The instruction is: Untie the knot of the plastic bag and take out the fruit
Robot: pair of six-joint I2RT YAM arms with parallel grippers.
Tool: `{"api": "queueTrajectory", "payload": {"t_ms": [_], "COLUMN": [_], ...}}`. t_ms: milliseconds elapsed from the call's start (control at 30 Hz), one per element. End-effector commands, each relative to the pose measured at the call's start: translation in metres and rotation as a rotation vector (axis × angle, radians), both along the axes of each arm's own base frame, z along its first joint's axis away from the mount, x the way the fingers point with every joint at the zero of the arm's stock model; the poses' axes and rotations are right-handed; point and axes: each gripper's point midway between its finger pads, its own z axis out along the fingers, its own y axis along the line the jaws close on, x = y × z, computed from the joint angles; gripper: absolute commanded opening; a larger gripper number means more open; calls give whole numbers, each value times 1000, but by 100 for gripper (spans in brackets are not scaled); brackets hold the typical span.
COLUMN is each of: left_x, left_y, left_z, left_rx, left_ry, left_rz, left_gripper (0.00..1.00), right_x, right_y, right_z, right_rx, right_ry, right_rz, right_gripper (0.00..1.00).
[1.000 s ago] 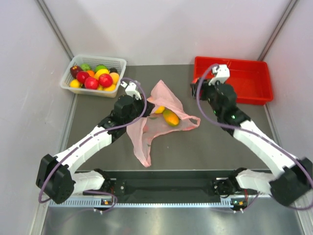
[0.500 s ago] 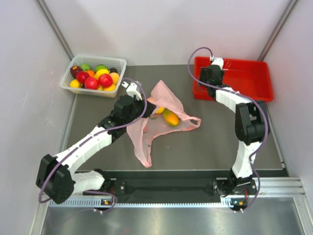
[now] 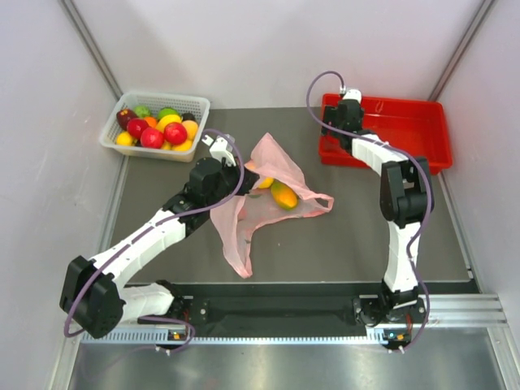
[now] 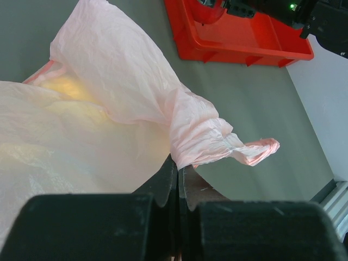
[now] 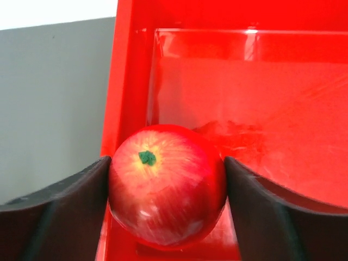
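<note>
- Step in hand: I am unloading the fruit. I judge the untying done, since no tied knot shows in any view and a twisted handle strip (image 4: pixel 255 152) is trailing loose.
- The right tool (image 5: pixel 166 217) is opening to let go of the red apple (image 5: pixel 163 179) between both fingers, stem side facing the wrist camera.
- The apple is hanging over the near-left corner of the red tray (image 5: pixel 326 136), just inside its wall. I cannot tell whether it is touching the tray floor.
- The left tool (image 4: pixel 178 185) is clenched on a fold of the plastic bag (image 4: pixel 109 81), pinching the pink film at the bag's left edge.
- The bag is lying mid-table (image 3: pixel 366 236) with the mango (image 3: pixel 283 195) and a small yellow-orange fruit (image 3: pixel 265 182) showing through it, touching one another.
- The white basket (image 3: pixel 199 104) with its fruit pile is standing at the far left, apart from the work.
- Next move: I am expecting to finish releasing the apple into the tray, then bring the right arm back to the bag mouth for the mango. This calls for the left tool holding the film taut.
</note>
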Motion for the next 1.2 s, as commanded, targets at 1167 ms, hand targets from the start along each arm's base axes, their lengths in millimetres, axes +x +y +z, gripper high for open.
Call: {"api": "queueTrajectory", "payload": {"t_ms": [1167], "left_x": [9], "left_y": [-23], "left_z": [32], "left_rx": [-125], "left_ry": [-55], "left_rz": [-59], "left_gripper": [0], "right_x": [-387], "right_y": [182], "right_z": [72], "right_rx": [189], "right_ry": [-165], "right_rz": [936], "right_gripper": [100]}}
